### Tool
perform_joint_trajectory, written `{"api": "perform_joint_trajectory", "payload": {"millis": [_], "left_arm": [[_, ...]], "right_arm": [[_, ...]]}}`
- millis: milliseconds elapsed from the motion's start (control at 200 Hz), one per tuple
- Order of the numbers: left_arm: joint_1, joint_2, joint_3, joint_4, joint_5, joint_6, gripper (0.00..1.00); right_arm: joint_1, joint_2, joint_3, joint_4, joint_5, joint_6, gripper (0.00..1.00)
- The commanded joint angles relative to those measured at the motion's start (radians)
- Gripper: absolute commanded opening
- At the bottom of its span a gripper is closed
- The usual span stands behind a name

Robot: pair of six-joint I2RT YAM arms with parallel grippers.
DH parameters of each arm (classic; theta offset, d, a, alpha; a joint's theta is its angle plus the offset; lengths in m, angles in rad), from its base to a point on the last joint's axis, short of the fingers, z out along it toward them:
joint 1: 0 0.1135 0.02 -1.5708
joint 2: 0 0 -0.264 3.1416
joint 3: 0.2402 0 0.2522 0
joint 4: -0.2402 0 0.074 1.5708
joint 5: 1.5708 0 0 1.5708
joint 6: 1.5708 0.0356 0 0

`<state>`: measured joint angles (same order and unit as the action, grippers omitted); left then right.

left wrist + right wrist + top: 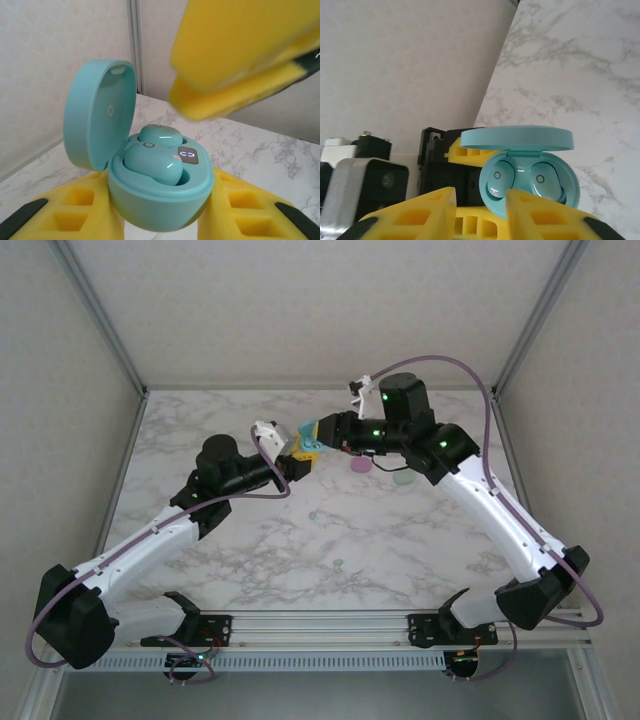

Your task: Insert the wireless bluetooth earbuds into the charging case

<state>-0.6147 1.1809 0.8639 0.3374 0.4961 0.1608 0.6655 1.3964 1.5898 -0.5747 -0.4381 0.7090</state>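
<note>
**Over the far middle of the worktop: teal case held open, both buds inside**

Above the far middle of the worktop (240, 560), the left tool (161, 217) is clamped on the lower half of the teal case (160, 200), one yellow finger on each side; this grip leaves the lid (95, 115) free to stand open and turns the mouth of the case toward the other arm. Two teal earbuds (150, 162) lie side by side in their hollows, and a small display (187, 155) beside them is lit; I judge that this pair is seated, or nearly so. The right tool (480, 197) hangs just in front of the open mouth; its fingers are a little apart and carry nothing, so it looks ready to press a bud down or to shut the lid.

For room to move: the case seems lifted off the marble, with free space under it; the two tools are very near one another, so any push must be short and straight into the case, not sideways; the lid stands at one side of the mouth, clear of the right fingers. On the worktop a pink case (360, 466) and a pale green case (405, 478) lie close to the right arm; two tiny pale bits (313, 515), probably more earbuds, lie well apart in the open middle; the side walls are well away.
</note>
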Motion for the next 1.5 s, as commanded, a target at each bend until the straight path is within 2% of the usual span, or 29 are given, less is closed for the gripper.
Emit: {"api": "perform_joint_trajectory", "payload": {"millis": [0,100,190,315,491,681,811,956,1076,1261,1497], "left_arm": [[-0.008,-0.021,0.013,0.028,0.011,0.006,0.28],[-0.008,-0.026,0.016,0.014,0.029,0.011,0.28],[-0.008,-0.034,0.017,0.001,0.043,0.015,0.28],[-0.010,-0.048,0.023,-0.029,0.058,0.030,0.28],[-0.011,-0.064,0.023,-0.026,0.051,0.029,0.28],[-0.011,-0.066,0.026,-0.014,0.011,0.026,0.28],[-0.011,-0.060,0.027,0.009,-0.004,0.011,0.28],[-0.011,-0.056,0.031,0.034,0.002,-0.010,0.28],[-0.011,-0.055,0.039,0.041,0.028,-0.021,0.29],[-0.011,-0.046,0.049,0.072,0.047,-0.060,0.29],[-0.011,-0.029,0.060,0.113,0.061,-0.101,0.29]], "right_arm": [[-0.005,-0.040,0.041,-0.040,0.171,-0.035,0.37],[-0.033,-0.002,0.083,-0.082,0.220,-0.027,0.44],[-0.047,0.057,0.153,-0.108,0.189,-0.029,0.46],[-0.056,0.127,0.217,-0.103,0.150,-0.022,0.55],[-0.061,0.236,0.323,-0.204,0.062,-0.055,0.58],[-0.061,0.246,0.299,-0.236,-0.075,-0.092,0.59],[-0.070,0.155,0.156,-0.092,-0.180,-0.032,0.60],[-0.099,0.072,0.018,0.003,-0.231,0.041,0.61],[-0.132,0.009,-0.123,0.189,-0.312,0.161,0.67],[-0.144,0.018,-0.196,0.381,-0.478,0.290,0.66],[-0.144,0.046,-0.255,0.576,-0.577,0.409,0.60]]}}
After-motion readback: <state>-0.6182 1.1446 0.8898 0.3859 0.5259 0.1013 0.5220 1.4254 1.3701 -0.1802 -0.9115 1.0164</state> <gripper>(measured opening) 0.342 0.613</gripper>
